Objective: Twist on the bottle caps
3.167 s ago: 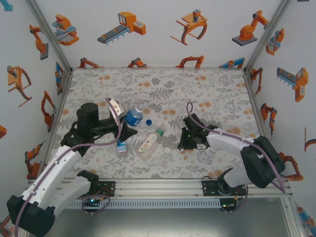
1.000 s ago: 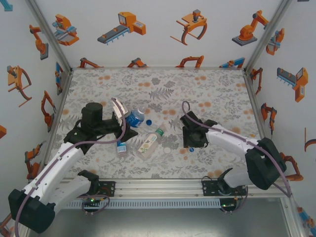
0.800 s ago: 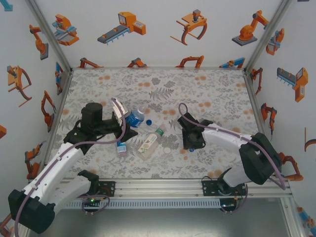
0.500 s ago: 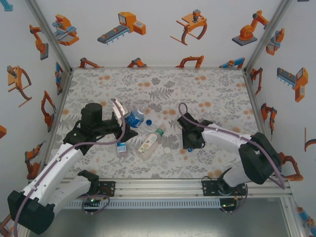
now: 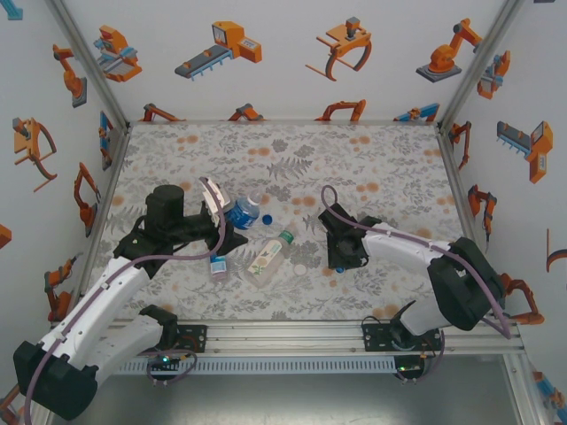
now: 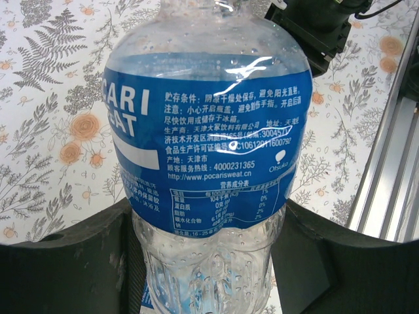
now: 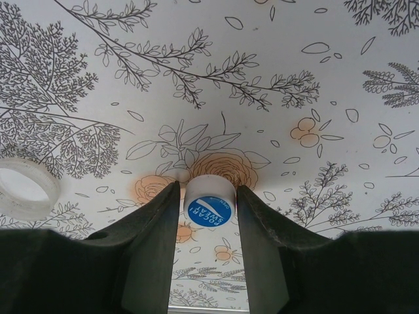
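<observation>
Squeezing: left hand on blue-labelled bottle, right hand on blue-topped cap.

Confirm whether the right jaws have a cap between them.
Yes, a blue-topped cap sits directly between the right jaws, flanked closely on both sides.

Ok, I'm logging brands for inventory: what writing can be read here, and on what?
"CARI" above "EAT", cut off: blue label of the bottle in the left wrist view.
"http://www.pocarisweat.cn", "4000231365", "Otsuka": same label.
Chinese small print there: too fine to quote.
"POCARI SWEAT": blue top of the cap.
Labels of the other two bottles, top view: too small.
</observation>
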